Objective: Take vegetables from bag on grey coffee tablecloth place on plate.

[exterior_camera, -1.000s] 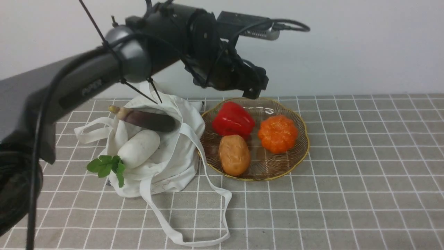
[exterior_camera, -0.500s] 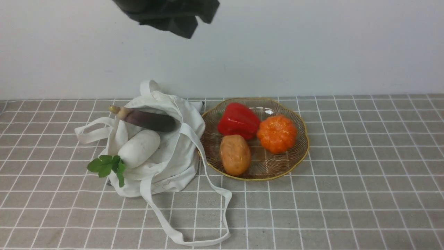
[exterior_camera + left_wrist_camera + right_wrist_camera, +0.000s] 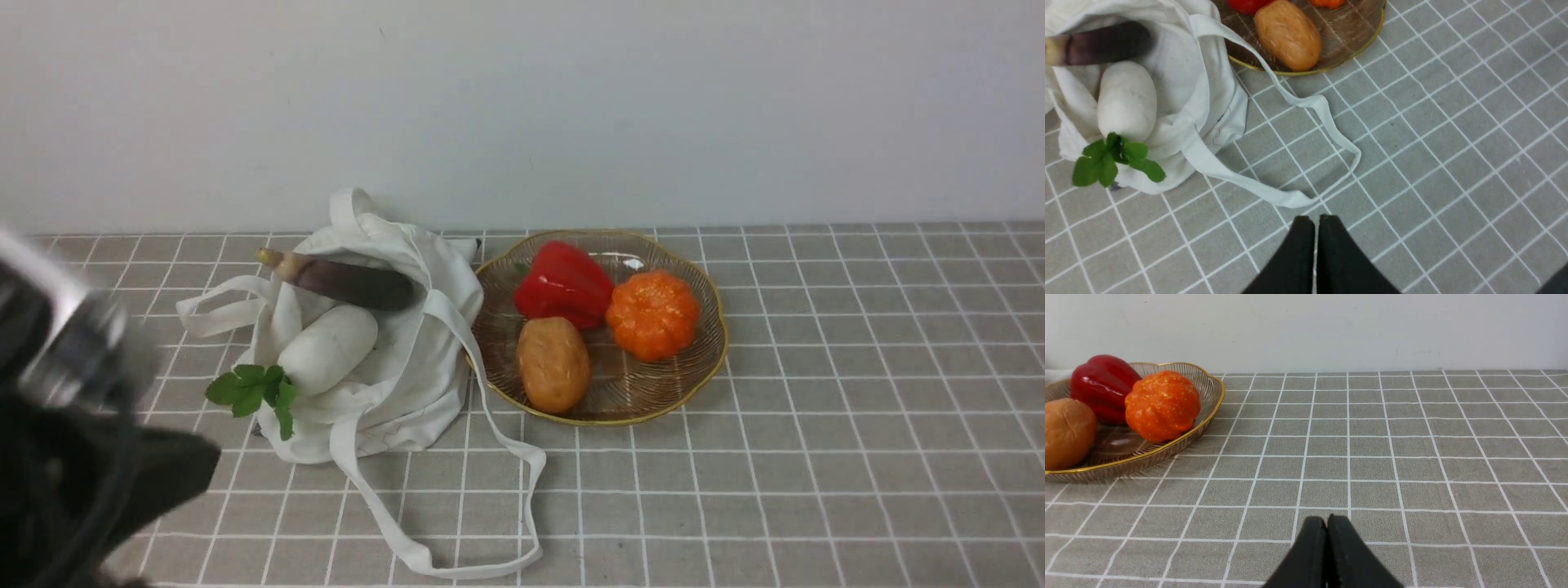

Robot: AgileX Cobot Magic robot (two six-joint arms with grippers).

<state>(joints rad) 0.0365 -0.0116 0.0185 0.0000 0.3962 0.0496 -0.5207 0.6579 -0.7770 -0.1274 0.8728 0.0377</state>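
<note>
The off-white bag (image 3: 392,359) lies on the grey grid tablecloth (image 3: 816,408), left of the glass plate (image 3: 702,367). A white radish (image 3: 326,349) with green leaves and a dark purple shoot (image 3: 347,282) rest on the bag's mouth; both also show in the left wrist view, radish (image 3: 1126,100) and shoot (image 3: 1102,43). The red bell pepper (image 3: 563,282) lies on the plate beside a brown potato (image 3: 553,363) and an orange pumpkin (image 3: 653,314). My left gripper (image 3: 1316,222) is shut and empty, above the cloth near the bag's strap (image 3: 1290,196). My right gripper (image 3: 1327,520) is shut and empty over bare cloth.
My left arm (image 3: 73,457) fills the front view's lower left corner, blurred. A white wall (image 3: 571,106) stands behind the table. The bag's long strap (image 3: 457,539) loops over the cloth toward the front edge.
My left arm has left the plate, swung up out of view, and now sits low at the front left. The pepper stays on the plate, shifted slightly right.
</note>
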